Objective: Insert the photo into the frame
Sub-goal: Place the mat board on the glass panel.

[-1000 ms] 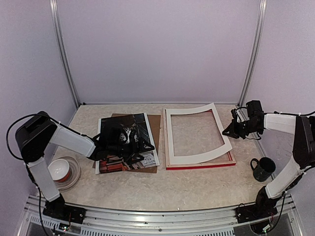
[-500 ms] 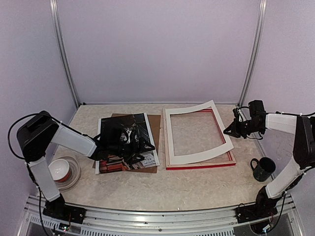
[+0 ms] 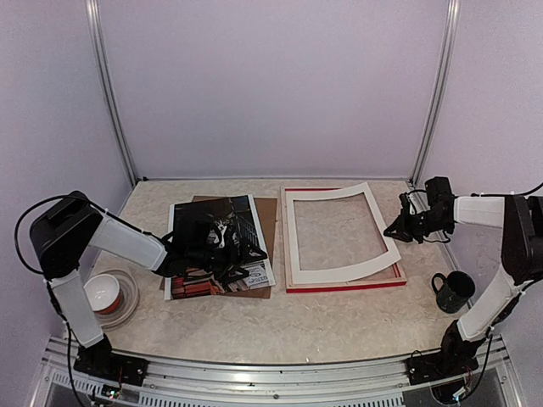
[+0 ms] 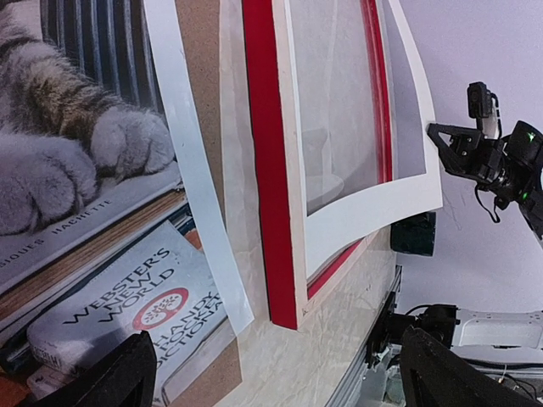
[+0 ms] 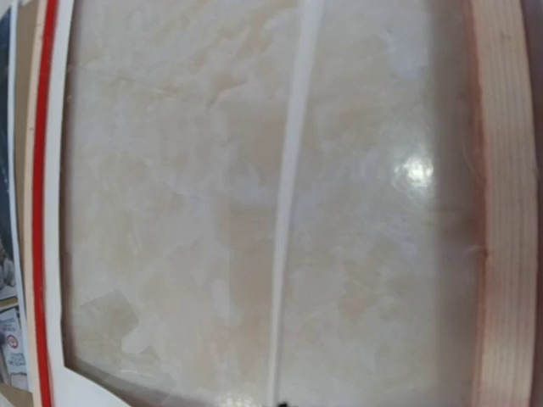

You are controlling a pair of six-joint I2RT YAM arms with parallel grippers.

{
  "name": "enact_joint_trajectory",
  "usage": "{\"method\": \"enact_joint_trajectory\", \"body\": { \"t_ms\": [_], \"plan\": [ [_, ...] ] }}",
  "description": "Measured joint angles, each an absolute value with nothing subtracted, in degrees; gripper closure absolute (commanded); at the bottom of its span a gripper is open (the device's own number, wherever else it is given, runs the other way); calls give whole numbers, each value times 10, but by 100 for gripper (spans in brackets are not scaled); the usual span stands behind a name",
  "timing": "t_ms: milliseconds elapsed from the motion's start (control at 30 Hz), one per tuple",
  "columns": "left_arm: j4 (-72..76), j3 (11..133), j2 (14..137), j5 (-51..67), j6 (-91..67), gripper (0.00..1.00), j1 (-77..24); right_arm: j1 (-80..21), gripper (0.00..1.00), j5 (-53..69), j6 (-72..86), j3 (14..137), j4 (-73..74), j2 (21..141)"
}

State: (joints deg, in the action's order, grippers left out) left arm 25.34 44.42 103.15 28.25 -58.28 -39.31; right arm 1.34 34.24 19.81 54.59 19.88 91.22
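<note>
Black right gripper (image 3: 393,228), clamped shut at the curled right edge of the white mat board (image 3: 339,273); cannot tell whether pinching it. Sunk lower than a second ago, easing that edge down toward the frame (image 3: 344,287). Spread wide and empty, left gripper (image 3: 225,244), low over the photo (image 3: 244,214), just left of the frame. Probably seating the mat first, photo after.
</note>
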Motion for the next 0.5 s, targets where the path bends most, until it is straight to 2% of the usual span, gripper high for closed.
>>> {"method": "enact_joint_trajectory", "body": {
  "t_ms": [500],
  "plan": [
    [257,444,1032,283,-585,1,-393,17,100,339,200,546,198,929]
  ]
}}
